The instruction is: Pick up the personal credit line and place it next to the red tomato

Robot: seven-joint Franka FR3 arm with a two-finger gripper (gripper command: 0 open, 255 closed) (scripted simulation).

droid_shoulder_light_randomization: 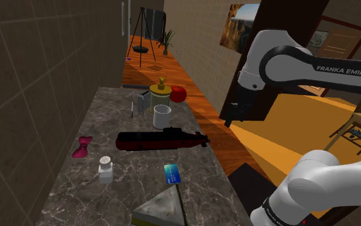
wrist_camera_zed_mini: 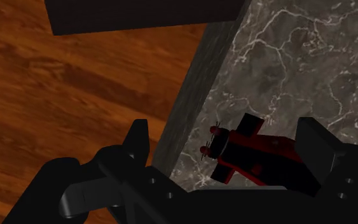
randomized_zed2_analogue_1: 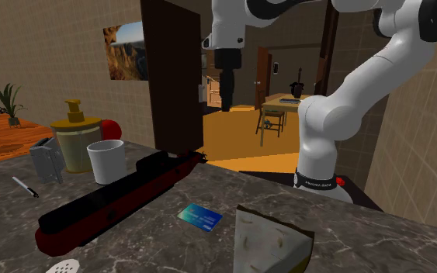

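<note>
One offset governs the approach. The fingers [wrist_camera_zed_mini: 316, 153] stand apart and empty, high beyond the bench [droid_shoulder_light_randomization: 76, 186] edge, past the dark submarine's [droid_shoulder_light_randomization: 163, 139] tail. The blue card [droid_shoulder_light_randomization: 172, 173] lies flat, lower and toward the stand, with its long axis roughly along the bench, between submarine and grey wedge [droid_shoulder_light_randomization: 161, 210]. The tomato [droid_shoulder_light_randomization: 178, 94] sits at the far end, and room beside it looks tight.
</note>
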